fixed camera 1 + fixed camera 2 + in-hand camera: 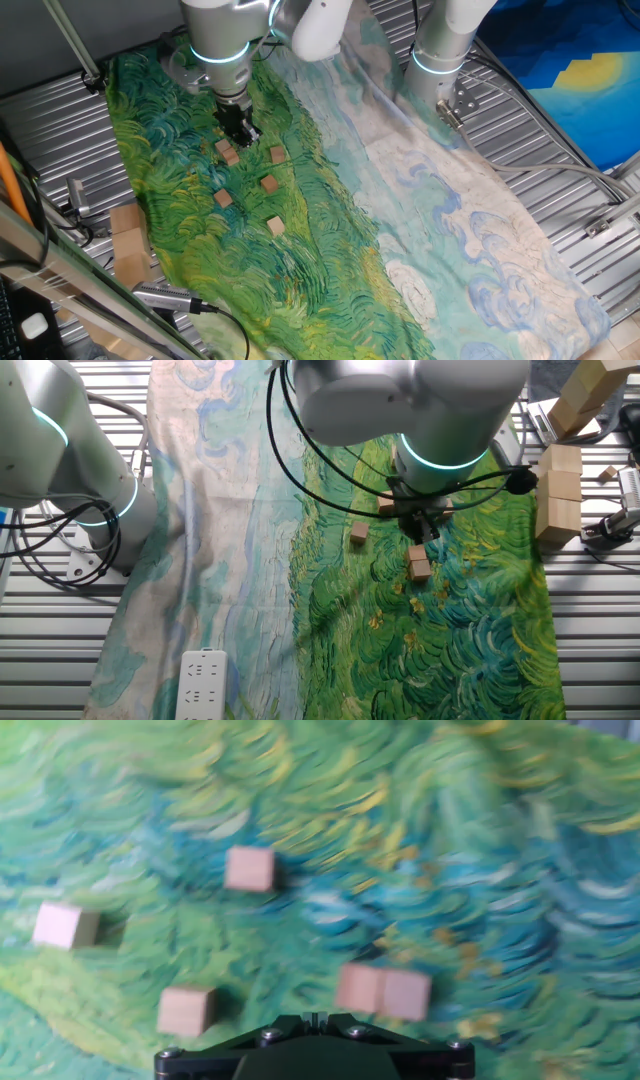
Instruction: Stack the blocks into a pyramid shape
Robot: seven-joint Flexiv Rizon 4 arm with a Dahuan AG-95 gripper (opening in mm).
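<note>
The gripper (240, 130) is held low over the blocks (227, 152); its jaws are closed.

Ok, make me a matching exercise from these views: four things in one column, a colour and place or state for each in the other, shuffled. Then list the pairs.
Things:
1. pair of blocks
2. power strip
3. cloth
4. light ring

Descriptions:
a. white, at the pale end of the cloth
b. glowing cyan, around the arm
c. light brown, touching side by side
d. painted swirls, green to pale blue

Pairs: 1-c, 2-a, 3-d, 4-b
</note>
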